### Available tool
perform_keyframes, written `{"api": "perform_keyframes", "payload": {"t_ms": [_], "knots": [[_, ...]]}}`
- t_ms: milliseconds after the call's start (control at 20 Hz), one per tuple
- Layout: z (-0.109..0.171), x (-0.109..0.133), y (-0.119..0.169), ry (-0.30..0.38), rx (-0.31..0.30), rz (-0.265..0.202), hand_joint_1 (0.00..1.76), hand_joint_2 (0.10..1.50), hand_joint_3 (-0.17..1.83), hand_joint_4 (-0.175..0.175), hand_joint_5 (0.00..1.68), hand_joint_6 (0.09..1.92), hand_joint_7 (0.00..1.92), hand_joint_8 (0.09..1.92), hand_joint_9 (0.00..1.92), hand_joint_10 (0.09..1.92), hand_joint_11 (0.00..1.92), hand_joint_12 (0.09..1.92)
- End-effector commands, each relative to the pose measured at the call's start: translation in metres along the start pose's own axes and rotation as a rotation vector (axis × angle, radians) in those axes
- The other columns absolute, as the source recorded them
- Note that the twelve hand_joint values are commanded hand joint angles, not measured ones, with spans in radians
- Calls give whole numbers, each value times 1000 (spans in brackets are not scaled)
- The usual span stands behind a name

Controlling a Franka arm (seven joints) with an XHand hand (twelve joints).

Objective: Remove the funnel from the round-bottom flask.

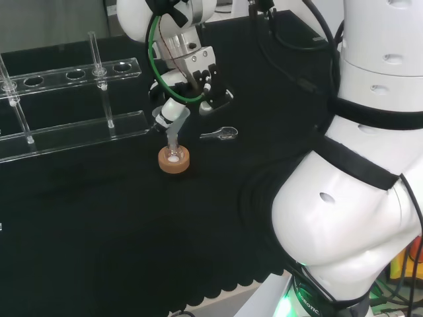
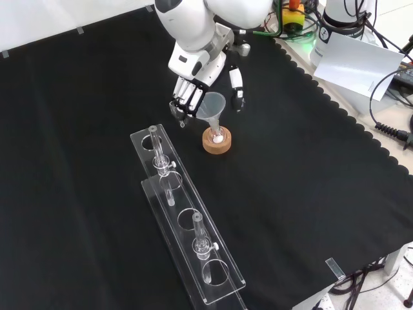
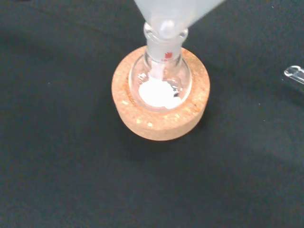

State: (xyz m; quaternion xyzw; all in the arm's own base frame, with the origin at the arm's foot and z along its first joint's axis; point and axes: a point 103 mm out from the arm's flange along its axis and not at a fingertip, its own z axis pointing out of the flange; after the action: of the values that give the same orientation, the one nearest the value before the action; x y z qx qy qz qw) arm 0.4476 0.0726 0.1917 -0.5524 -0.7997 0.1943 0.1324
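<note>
A robot hand [image 2: 205, 81] closes around the rim of a clear plastic funnel [image 2: 211, 106], fingers on one side of the cone and thumb on the other, though actual contact cannot be confirmed. The funnel's stem runs near upright, slightly tilted, down into the neck of a small round glass flask [image 3: 160, 80] holding white powder, seated in a coarse cork ring [image 3: 160, 122] on the black-clothed worktop [image 2: 310, 194]. Lifting along that stem looks the way out.
</note>
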Motion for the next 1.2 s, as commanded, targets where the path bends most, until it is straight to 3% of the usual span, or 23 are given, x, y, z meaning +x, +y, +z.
{"api": "perform_keyframes", "payload": {"t_ms": [50,300,550,850,1200], "knots": [[4,-11,-1,-11,24,11,534,751,221,-36,0,87,0,643,243,800,369,1361],[9,-16,-2,-9,44,11,533,751,221,-35,0,87,0,641,232,799,359,1361],[12,-10,1,-9,58,-11,534,750,233,-40,16,87,39,698,417,725,351,1370],[10,-7,4,-33,73,-15,555,736,286,-58,195,87,333,714,797,583,425,1326],[2,-10,2,-107,62,7,686,740,369,-59,375,87,559,700,992,546,559,1269]]}}
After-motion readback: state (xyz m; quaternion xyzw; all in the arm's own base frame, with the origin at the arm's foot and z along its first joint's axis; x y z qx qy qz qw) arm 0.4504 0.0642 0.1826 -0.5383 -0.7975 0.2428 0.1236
